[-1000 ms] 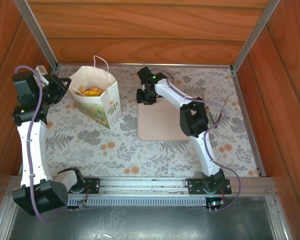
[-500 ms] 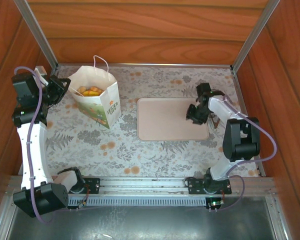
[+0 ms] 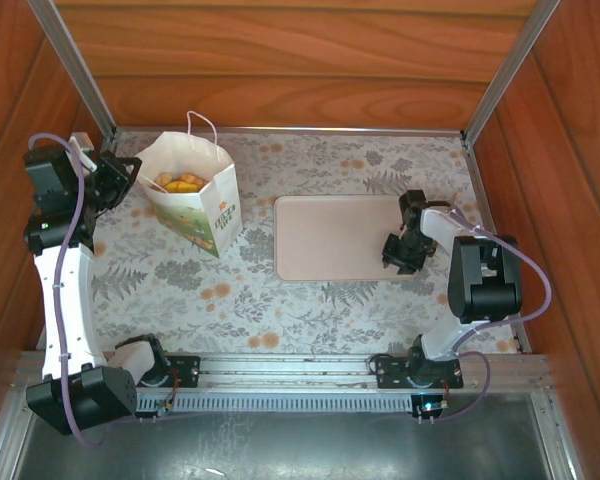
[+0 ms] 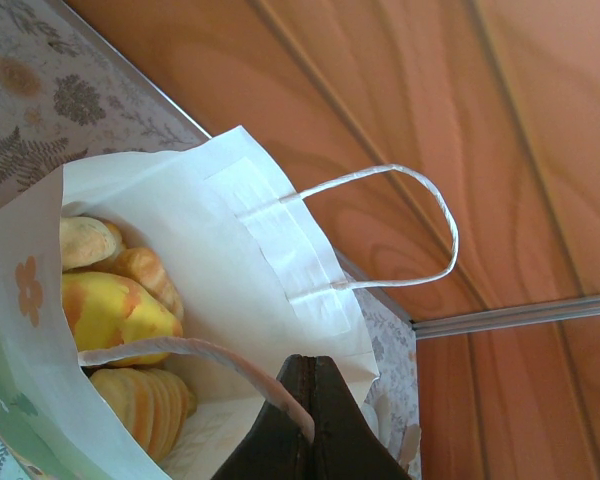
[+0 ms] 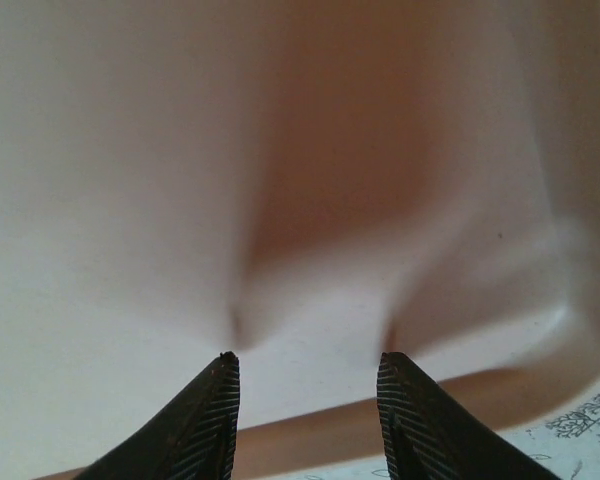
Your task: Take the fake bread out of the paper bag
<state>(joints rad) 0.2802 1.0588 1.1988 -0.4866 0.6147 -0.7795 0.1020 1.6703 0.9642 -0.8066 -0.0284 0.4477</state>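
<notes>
Bread (image 3: 180, 183) lay inside the bag (image 3: 208, 205), which stood at the far left of the tabletop (image 3: 280, 300). Four pieces were countable through the open mouth: one pale roll (image 4: 85, 240), one croissant (image 4: 150, 278), one yellow piece (image 4: 115, 315) and one ridged roll (image 4: 145, 395). Any further pieces were hidden beneath. The single bag carried two cords, a far handle (image 4: 395, 168) and a near handle (image 4: 180, 348). The left claw (image 4: 313, 372) was pressed together on the near handle and appeared to hold the mouth open.

Within the last second the right arm (image 3: 480, 275) had swung from the far left corner of the tray (image 3: 330, 240), near the bag, to its near right corner. The right claw (image 5: 305, 385) hovered there, fingers apart, nothing between them. One tray was present, and it was bare.

Judgement: no piece had been extracted, and the right arm would need to return to the bag for a pick.
</notes>
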